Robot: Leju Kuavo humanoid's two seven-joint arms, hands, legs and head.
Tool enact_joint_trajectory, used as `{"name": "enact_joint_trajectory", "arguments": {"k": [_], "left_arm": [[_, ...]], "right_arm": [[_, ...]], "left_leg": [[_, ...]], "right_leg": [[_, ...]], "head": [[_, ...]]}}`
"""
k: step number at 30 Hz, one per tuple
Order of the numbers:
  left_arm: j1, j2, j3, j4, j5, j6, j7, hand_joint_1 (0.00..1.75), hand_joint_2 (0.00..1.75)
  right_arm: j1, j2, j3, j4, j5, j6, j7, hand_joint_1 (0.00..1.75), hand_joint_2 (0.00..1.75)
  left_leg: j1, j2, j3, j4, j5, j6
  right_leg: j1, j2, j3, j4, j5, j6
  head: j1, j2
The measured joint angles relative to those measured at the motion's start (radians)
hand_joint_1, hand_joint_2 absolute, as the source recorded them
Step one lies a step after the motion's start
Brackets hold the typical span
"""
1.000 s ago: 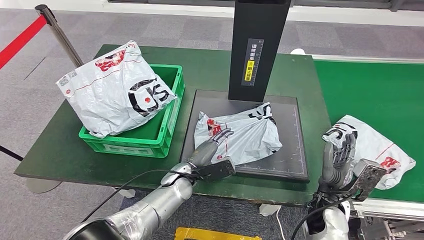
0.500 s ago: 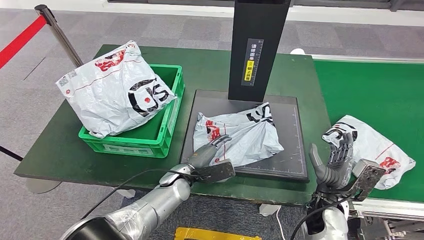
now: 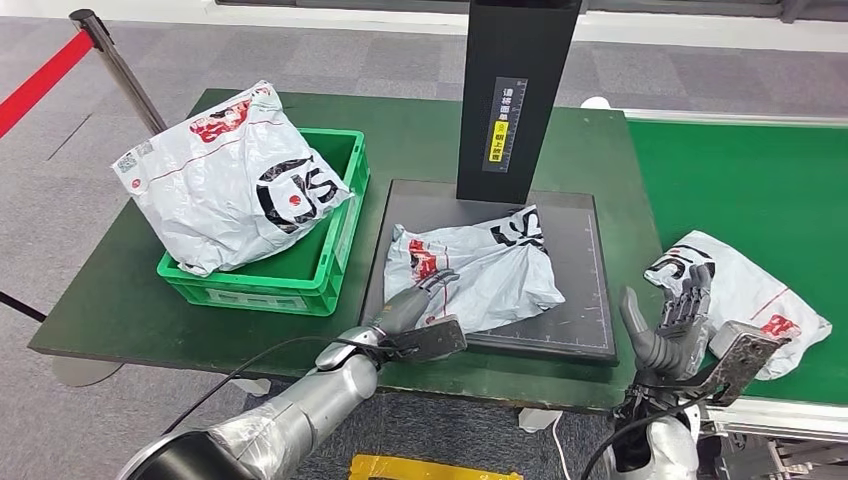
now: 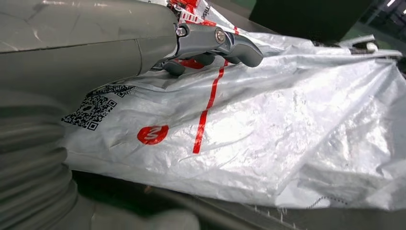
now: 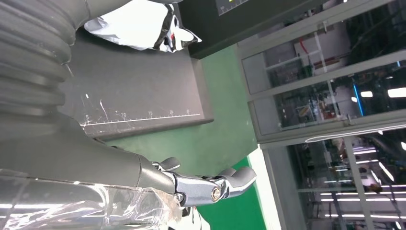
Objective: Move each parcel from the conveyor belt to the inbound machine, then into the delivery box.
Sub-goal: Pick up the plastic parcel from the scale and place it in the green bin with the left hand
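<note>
A crumpled white plastic parcel with red and black print (image 3: 478, 265) lies on the dark grey flat platform of the inbound machine (image 3: 590, 300), in front of the machine's black upright post (image 3: 513, 95), which carries a yellow and white label. The left hand (image 3: 425, 297) rests on the near left part of this parcel; in the left wrist view its fingers (image 4: 230, 45) lie curled on the plastic near a red stripe, but I cannot tell whether they grip it. The right hand (image 3: 672, 325) is raised beside the platform's near right corner, its fingers (image 3: 692, 295) apart and holding nothing. Just behind it, a second white plastic parcel (image 3: 745, 295) lies on the green conveyor belt (image 3: 750, 180). To the left of the platform, a green plastic delivery crate (image 3: 300, 270) stands on the dark green worktop (image 3: 130, 290), and a large white parcel with red and black print (image 3: 225, 175) sits in it, bulging over its left rim. A red barrier strap on a metal post (image 3: 110, 55) stands at the worktop's far left.
</note>
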Motion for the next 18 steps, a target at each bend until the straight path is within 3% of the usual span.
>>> {"name": "enact_joint_trajectory", "arguments": {"k": [18], "left_arm": [[-0.016, 0.011, 0.066, 0.0, -0.009, 0.023, -0.023, 1.75, 1.75]], "right_arm": [[0.04, 0.008, 0.0, -0.069, -0.034, 0.006, 0.012, 0.0, 1.75]], "left_leg": [[0.0, 0.0, 0.0, 0.0, 0.0, 0.0]], "right_leg": [[0.0, 0.0, 0.0, 0.0, 0.0, 0.0]], "head": [[0.0, 0.0]]}}
